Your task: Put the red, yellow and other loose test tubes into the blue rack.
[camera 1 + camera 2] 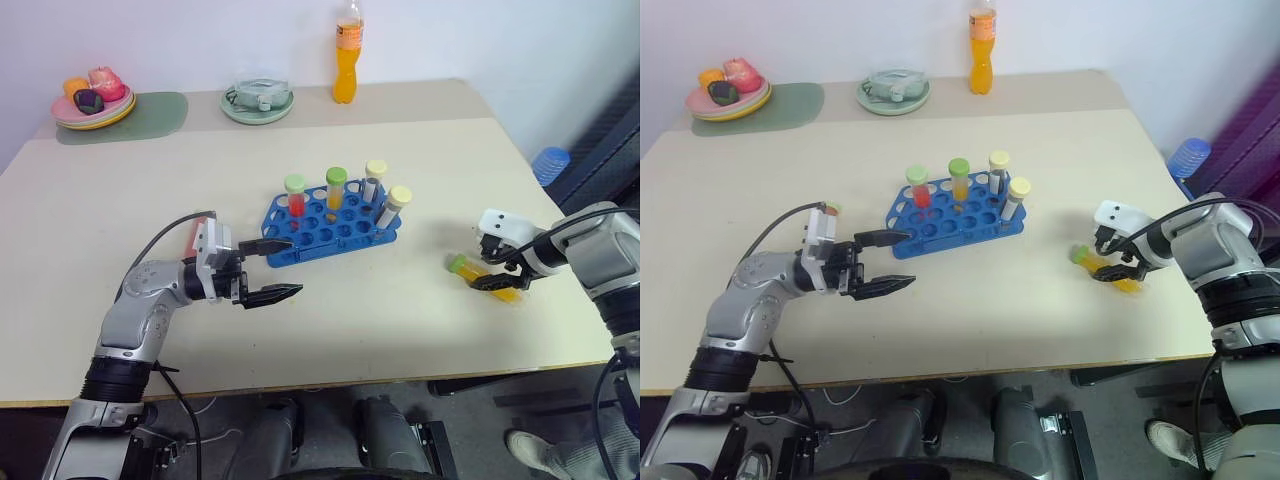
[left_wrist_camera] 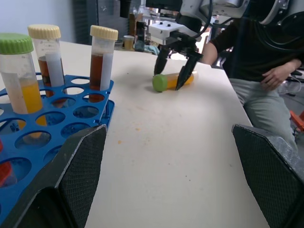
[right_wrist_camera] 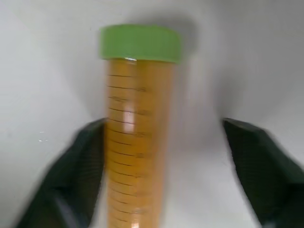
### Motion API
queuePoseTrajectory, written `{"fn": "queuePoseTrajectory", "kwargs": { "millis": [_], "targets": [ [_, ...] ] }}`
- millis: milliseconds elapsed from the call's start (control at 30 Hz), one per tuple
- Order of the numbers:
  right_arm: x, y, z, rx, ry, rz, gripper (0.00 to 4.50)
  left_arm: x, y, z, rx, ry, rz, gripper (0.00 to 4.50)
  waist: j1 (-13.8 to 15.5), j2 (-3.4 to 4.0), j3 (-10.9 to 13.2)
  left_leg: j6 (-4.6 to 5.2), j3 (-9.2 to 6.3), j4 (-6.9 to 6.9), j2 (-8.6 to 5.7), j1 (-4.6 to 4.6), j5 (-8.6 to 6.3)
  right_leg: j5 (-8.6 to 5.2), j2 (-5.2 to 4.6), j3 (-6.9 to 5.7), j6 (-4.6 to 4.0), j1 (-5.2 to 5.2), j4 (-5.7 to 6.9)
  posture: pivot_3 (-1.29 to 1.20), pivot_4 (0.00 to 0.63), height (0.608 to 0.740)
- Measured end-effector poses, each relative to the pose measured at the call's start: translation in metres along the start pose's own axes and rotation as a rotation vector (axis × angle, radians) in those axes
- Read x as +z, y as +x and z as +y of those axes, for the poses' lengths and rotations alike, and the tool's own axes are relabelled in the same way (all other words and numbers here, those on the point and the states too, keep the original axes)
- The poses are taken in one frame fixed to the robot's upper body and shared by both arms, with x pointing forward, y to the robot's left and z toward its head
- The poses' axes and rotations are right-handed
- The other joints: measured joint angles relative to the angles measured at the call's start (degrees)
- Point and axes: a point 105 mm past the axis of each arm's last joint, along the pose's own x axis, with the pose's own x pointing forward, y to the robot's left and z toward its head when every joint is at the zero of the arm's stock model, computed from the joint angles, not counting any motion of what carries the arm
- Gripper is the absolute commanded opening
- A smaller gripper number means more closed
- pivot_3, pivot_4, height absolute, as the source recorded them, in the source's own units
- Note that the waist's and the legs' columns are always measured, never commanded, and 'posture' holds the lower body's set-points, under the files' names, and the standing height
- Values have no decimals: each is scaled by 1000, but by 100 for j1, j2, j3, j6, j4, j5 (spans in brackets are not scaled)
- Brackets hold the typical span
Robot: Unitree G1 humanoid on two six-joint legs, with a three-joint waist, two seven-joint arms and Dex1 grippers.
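Observation:
The blue rack (image 1: 330,225) stands mid-table and holds a green-capped red tube (image 1: 295,195), a green-capped yellow tube (image 1: 336,185) and two yellow-capped tubes (image 1: 375,178). A loose yellow tube with a green cap (image 1: 457,264) lies on the table at the right. My right gripper (image 1: 497,280) points down over it, open, with the tube (image 3: 137,118) between its fingers; one finger (image 3: 76,175) is at the tube's side, the other stands apart. My left gripper (image 1: 295,267) is open and empty, level, just in front of the rack's left corner. A reddish thing (image 1: 187,236) lies behind my left wrist, mostly hidden.
At the back stand a plate of toy food (image 1: 95,105) on a green mat (image 1: 150,115), a green dish (image 1: 258,100) and an orange drink bottle (image 1: 347,60). A person (image 2: 266,71) sits past the table's right side. Bare tabletop lies between rack and loose tube.

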Motion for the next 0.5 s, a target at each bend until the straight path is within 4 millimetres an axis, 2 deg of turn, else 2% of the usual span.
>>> {"fn": "queuePoseTrajectory", "kwargs": {
  "millis": [100, 233, 500],
  "targets": [
    [0, 0, 1, 4, 0, 8, 800, 0, 0, -1, 0, 3, 0, 4346, 4, -1, -1, 0, -1, 1, 0, 0, 0, 0, -1, 0, 0, 1, 0, 0, 150, 740],
    [0, 1, 1, 5, -6, 11, 749, -1, -1, -1, 11, 0, 1, 4346, 5, -3, -2, 1, -2, 3, 0, 1, -1, 0, -1, 0, 0, 5, -1, 0, 150, 740],
    [-1, -4, 9, -3, -140, 23, 749, 2, 1, 1, 13, 7, -1, 4346, 50, -2, -1, 3, -4, -2, 0, 2, -2, 0, -2, -4, 0, 6, -7, 0, 150, 740]
  ]
}}
